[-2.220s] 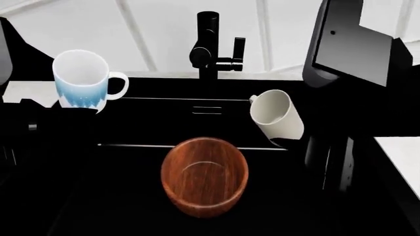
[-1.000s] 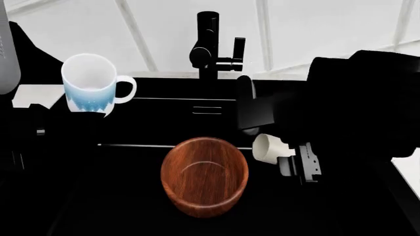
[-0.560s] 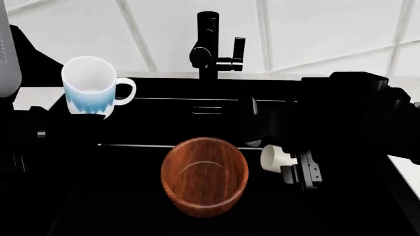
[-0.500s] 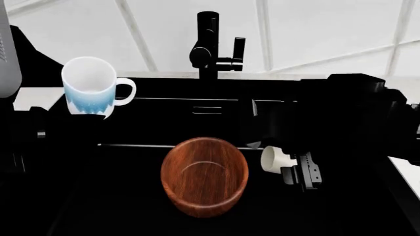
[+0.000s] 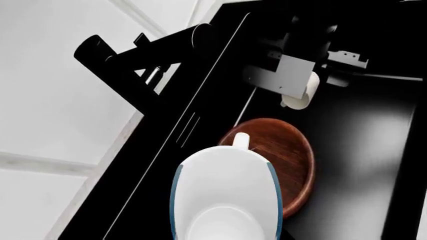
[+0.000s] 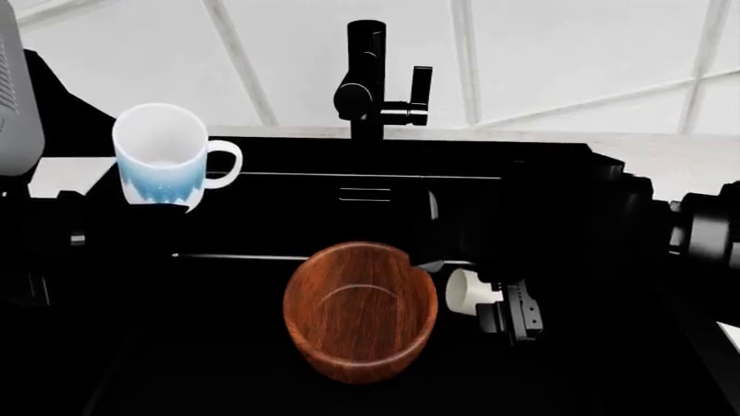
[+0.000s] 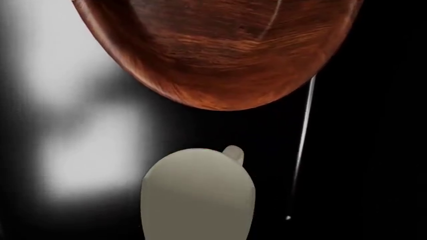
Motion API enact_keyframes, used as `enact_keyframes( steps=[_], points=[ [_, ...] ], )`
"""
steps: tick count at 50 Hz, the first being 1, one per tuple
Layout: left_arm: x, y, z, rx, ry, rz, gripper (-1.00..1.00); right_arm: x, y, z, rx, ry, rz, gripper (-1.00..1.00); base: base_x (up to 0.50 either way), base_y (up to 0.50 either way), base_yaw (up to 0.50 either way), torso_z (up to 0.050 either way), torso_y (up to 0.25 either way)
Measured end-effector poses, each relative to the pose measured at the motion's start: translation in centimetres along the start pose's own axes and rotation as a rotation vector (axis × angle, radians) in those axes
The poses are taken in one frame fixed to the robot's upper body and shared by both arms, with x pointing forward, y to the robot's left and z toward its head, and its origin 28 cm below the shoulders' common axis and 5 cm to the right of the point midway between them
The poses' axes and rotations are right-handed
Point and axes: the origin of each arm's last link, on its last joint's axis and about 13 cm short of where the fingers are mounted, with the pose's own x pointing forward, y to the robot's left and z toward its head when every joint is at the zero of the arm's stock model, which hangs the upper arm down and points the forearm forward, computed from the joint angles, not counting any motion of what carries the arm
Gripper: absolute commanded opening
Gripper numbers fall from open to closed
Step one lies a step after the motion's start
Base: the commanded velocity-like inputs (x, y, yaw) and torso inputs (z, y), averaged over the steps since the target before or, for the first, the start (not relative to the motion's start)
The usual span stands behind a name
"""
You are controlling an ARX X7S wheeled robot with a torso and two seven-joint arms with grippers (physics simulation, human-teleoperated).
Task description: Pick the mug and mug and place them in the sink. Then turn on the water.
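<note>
Both hands are busy with mugs. On my right, the hand grips the cream mug low inside the black sink, just right of the brown wooden bowl; from the right wrist the mug sits near the bowl's rim, apart from it. On my left, the hand, hidden in dark shadow, holds the blue-patterned mug upright above the sink's left edge, handle pointing right. At the far side the black tap stands with its lever handle.
</note>
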Motion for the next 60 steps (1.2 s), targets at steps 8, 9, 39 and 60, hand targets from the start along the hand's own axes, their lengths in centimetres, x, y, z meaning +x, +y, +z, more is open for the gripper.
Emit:
enact_keyframes(
  steps=[8,9,39,60],
  points=[
    [0.1,0.0,-0.1,0.0,0.001,-0.002,-1.0,0.9,-0.1,0.1,0.003,0.014,0.011,-1.0,0.0,0.0,0.0,0.0,0.001],
    [0.1,0.0,-0.1,0.0,0.001,-0.002,-1.0,1.0,-0.1,0.1,0.003,0.016,0.012,-1.0,0.0,0.0,0.0,0.0,0.0],
    [0.3,0.0,-0.2,-0.002,0.009,-0.007,-1.0,3.3,-0.4,0.7,0.01,0.024,0.043,-1.0,0.0,0.0,0.0,0.0,0.0],
    [0.4,0.0,-0.5,-0.007,0.007,-0.01,-1.0,3.0,-0.7,0.5,0.013,0.04,0.04,1.0,0.0,0.0,0.0,0.0,0.0]
  ],
)
